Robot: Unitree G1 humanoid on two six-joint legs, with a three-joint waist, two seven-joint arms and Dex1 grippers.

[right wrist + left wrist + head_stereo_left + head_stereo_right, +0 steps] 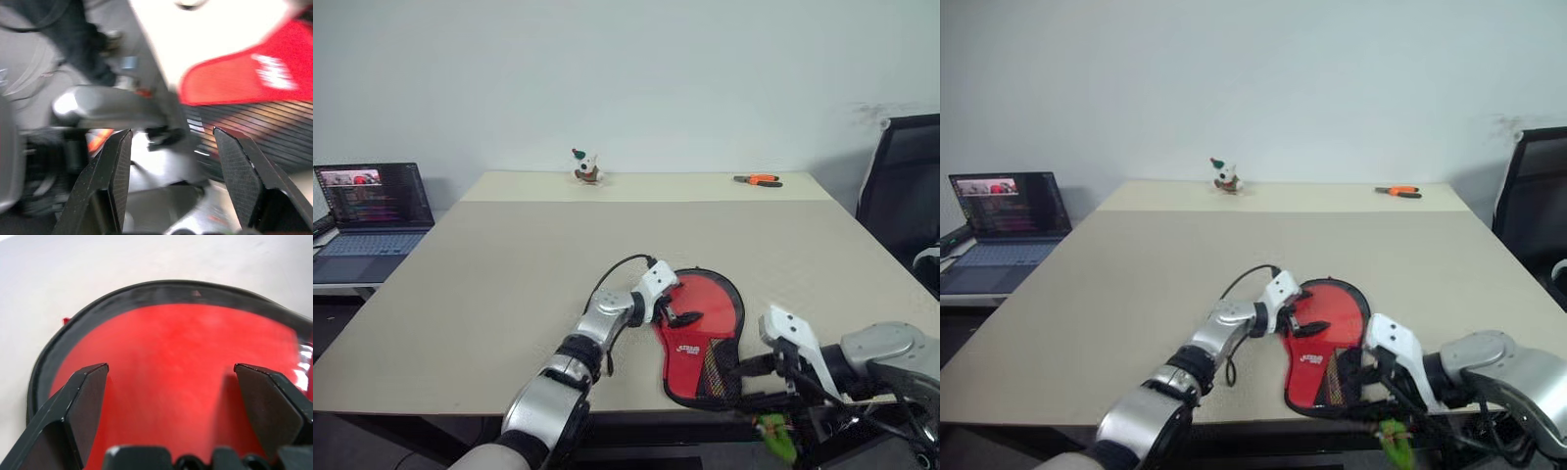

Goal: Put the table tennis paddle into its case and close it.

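The case point(697, 354) lies with its cover down at the table's near edge, showing its red outer panel with a white logo and its mesh point(717, 367). In it lies the table tennis paddle point(713, 299), hidden under the cover. My left gripper point(683, 316) hovers open just over the red cover, its fingers point(88, 396) spread wide with nothing between them. My right gripper point(750, 382) is open at the case's near right corner, beside the mesh. The green ring tag point(775, 438) hangs below the table edge.
An open laptop point(374, 211) sits on a side table at the left. A small toy figure point(587, 168) and orange-handled pliers point(759, 180) lie at the far edge of the beige table point(509, 264). A black chair point(906, 191) stands at the right.
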